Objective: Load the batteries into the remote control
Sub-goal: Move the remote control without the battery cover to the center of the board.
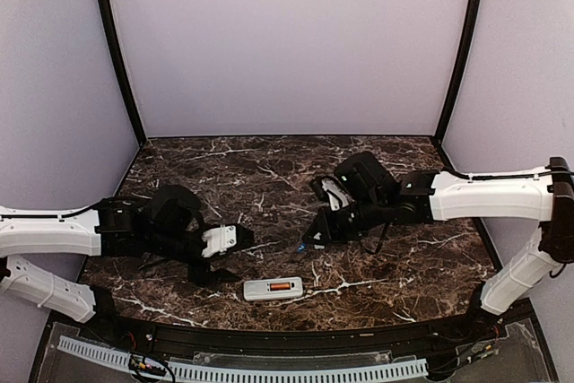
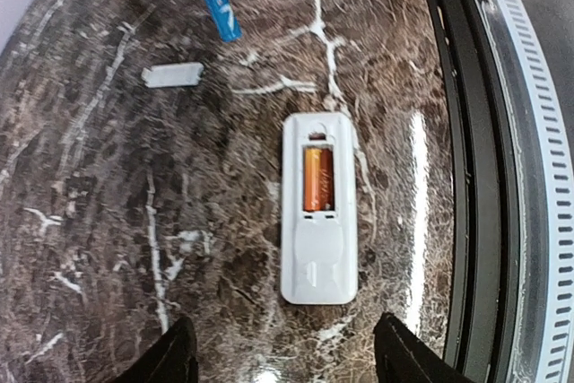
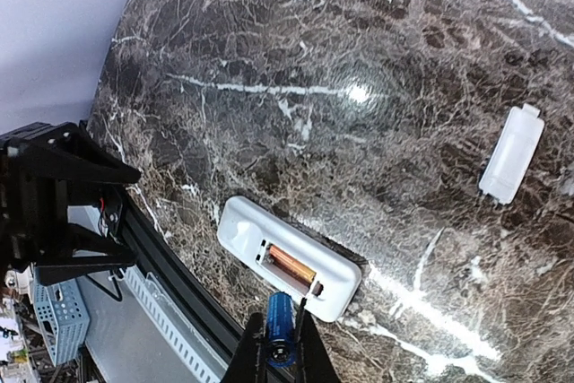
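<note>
The white remote control (image 1: 273,289) lies back up near the table's front edge, its battery compartment open. The orange-red battery (image 2: 317,178) sits in one slot; the slot beside it is empty. My right gripper (image 3: 280,347) is shut on the blue battery (image 3: 280,327) and holds it well above the table, a little beyond the remote (image 3: 287,257). In the top view this gripper (image 1: 309,241) is behind and to the right of the remote. My left gripper (image 2: 291,361) is open and empty, its fingers straddling the space just short of the remote's end (image 2: 318,213).
The loose white battery cover (image 2: 172,74) lies on the marble behind the remote, also in the right wrist view (image 3: 511,154). The table's black front rail (image 2: 471,177) runs close beside the remote. Purple walls enclose the back and sides.
</note>
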